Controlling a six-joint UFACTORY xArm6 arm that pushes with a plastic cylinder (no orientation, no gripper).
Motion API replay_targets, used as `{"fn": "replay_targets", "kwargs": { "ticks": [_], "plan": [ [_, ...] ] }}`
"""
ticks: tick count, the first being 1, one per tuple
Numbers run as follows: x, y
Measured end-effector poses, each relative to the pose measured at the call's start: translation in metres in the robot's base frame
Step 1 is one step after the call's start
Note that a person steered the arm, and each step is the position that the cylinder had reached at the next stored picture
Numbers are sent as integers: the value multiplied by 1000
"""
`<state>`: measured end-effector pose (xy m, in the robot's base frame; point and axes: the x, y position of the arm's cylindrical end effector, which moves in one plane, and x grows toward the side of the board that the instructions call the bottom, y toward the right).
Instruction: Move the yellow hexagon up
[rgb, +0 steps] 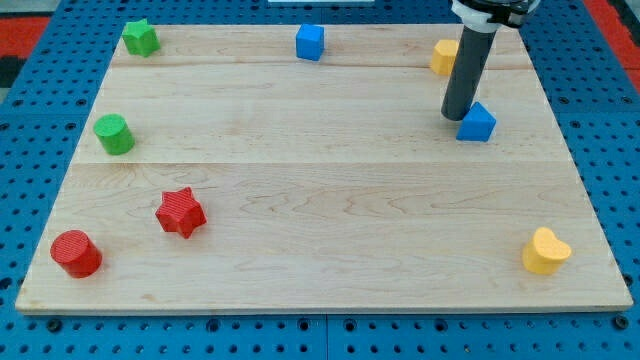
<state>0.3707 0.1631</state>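
Observation:
The yellow hexagon sits near the board's top right, partly hidden behind the dark rod. My tip rests on the board below the hexagon, touching or nearly touching the left side of a blue block. The rod rises from the tip toward the view's top and covers the hexagon's right side.
A blue cube lies at top centre. A green star is at top left, a green cylinder at left. A red star and red cylinder lie at bottom left. A yellow heart lies at bottom right.

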Motion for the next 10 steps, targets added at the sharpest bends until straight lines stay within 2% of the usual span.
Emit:
{"fn": "replay_targets", "kwargs": {
  "ticks": [3,6,10],
  "plan": [
    [16,7],
    [-69,-4],
    [-100,-4]
  ]
}}
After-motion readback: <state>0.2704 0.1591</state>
